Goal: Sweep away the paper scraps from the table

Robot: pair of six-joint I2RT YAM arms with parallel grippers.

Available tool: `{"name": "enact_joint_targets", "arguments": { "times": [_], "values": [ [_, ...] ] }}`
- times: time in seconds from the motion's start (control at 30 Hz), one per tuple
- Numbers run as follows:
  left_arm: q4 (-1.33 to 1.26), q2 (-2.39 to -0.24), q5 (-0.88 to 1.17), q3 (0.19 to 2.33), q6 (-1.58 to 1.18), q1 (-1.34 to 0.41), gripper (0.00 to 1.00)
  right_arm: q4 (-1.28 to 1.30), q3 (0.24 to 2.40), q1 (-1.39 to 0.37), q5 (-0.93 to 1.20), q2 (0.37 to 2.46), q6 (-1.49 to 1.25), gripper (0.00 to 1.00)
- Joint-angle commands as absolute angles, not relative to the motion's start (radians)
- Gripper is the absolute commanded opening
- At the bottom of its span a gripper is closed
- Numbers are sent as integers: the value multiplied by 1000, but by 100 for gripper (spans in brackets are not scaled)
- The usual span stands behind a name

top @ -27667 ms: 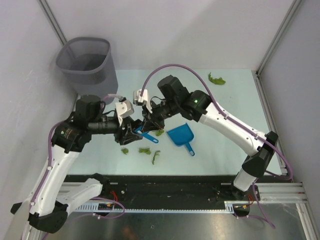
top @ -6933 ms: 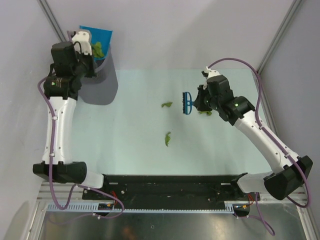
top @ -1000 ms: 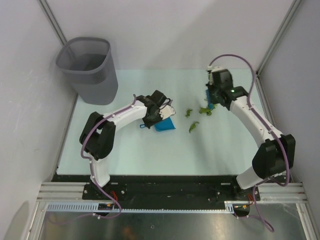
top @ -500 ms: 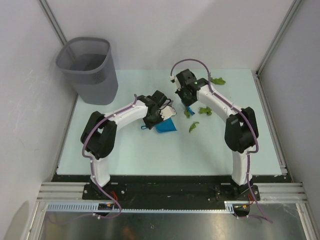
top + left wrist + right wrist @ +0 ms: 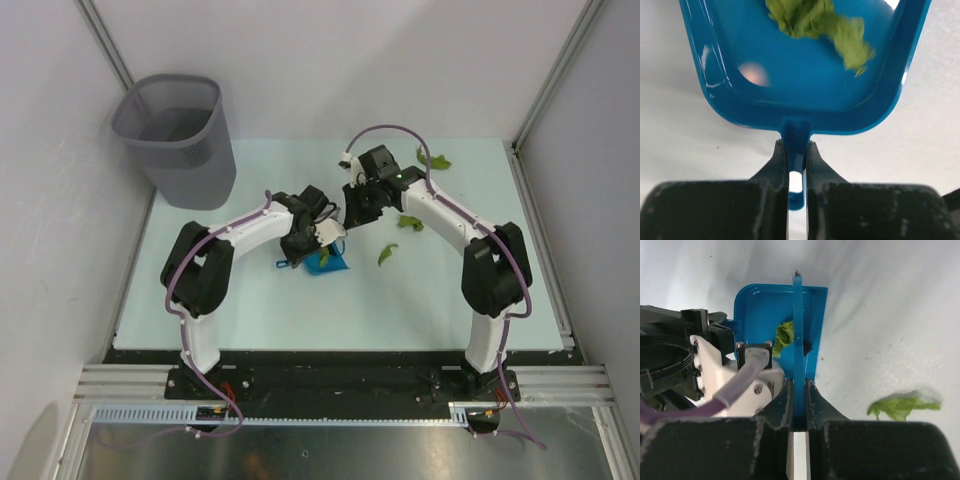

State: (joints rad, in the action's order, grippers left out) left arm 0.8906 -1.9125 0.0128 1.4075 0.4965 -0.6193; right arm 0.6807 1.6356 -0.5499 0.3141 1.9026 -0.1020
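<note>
Tabletop [image 5: 250,310]: pale mint, thin metal edging.

Wastebasket [image 5: 178,135]: grey mesh, upright at the far left corner, well apart from both hands.

Left hand [image 5: 796,150]: narrow, both fingers pinched on the stub handle of the blue dustpan [image 5: 800,85]. The pan sits near the middle of the tabletop, handle to the left, mouth to the right.

Right hand [image 5: 799,390]: narrow, clamped on a thin blue brush [image 5: 797,330]. The wrist view shows it edge-on. The brush reaches over the dustpan, and the hand is just beside the left hand.

Paper scraps [image 5: 388,254]: small crumpled green bits.
- One lies inside the pan [image 5: 815,20].
- One lies on the tabletop just right of the pan's mouth.
- One is farther right, beside the right forearm [image 5: 411,222].
- One is near the far edge [image 5: 434,160].
</note>
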Motion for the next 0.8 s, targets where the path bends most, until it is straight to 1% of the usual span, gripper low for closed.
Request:
{"name": "enact_joint_targets", "arguments": {
  "times": [0.0, 0.07, 0.17, 0.2, 0.3, 0.37, 0.4, 0.5, 0.63, 0.77],
  "values": [
    [847, -1894, 92, 1401, 482, -621, 0, 643, 1621, -557, 379, 1760, -219, 0],
    [848, -1893, 83, 1402, 483, -621, 0, 676, 1612, -539, 345, 1707, -215, 0],
    [845, -1899, 83, 1407, 479, -621, 0, 732, 1594, -514, 227, 1631, -198, 0],
    [845, -1902, 84, 1407, 476, -621, 0, 753, 1574, -499, 133, 1608, -187, 0],
    [844, -1911, 66, 1410, 476, -626, 0, 822, 1513, -457, -15, 1543, -176, 0],
    [845, -1914, 58, 1414, 477, -632, 0, 876, 1480, -407, -113, 1529, -164, 0],
    [845, -1914, 63, 1413, 477, -634, 0, 896, 1467, -394, -217, 1534, -160, 0],
    [847, -1914, 77, 1413, 480, -649, 0, 980, 1450, -361, -311, 1578, -152, 0],
    [845, -1925, 71, 1411, 483, -667, 0, 996, 1442, -374, -295, 1627, -166, 0],
    [845, -1937, 72, 1417, 482, -673, 0, 960, 1447, -445, -183, 1703, -170, 0]
  ]
}}
